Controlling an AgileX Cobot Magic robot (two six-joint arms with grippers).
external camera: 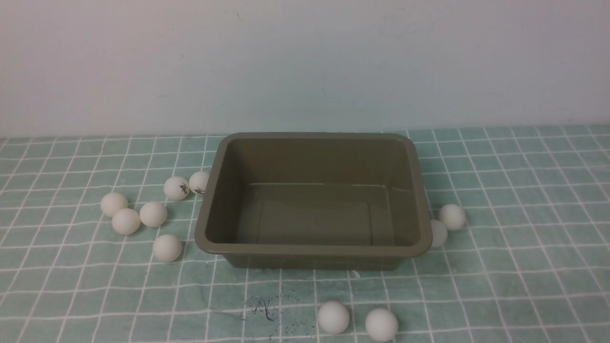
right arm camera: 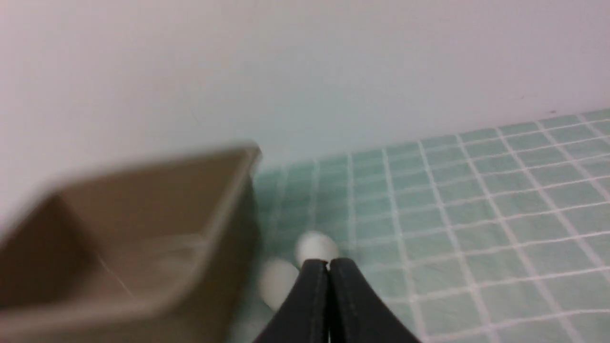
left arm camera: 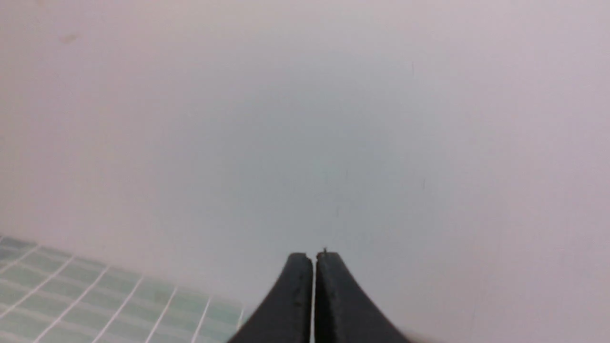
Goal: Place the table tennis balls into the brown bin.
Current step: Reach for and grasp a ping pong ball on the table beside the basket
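The brown bin (external camera: 209, 240) stands empty in the middle of the cloth. Several white table tennis balls (external camera: 153, 214) lie to its left, two balls (external camera: 452, 216) sit by its right wall and two more (external camera: 333, 317) lie in front of it. Neither arm shows in the front view. In the left wrist view my left gripper (left arm camera: 314, 257) is shut, empty, facing the bare wall. In the right wrist view my right gripper (right arm camera: 328, 263) is shut and empty, with two balls (right arm camera: 315, 247) just beyond its tips, beside the bin (right arm camera: 224, 209).
A green cloth with a white grid (external camera: 524, 200) covers the table up to a pale wall (external camera: 305, 66) right behind the bin. A small dark smudge (external camera: 264, 307) marks the cloth in front of the bin.
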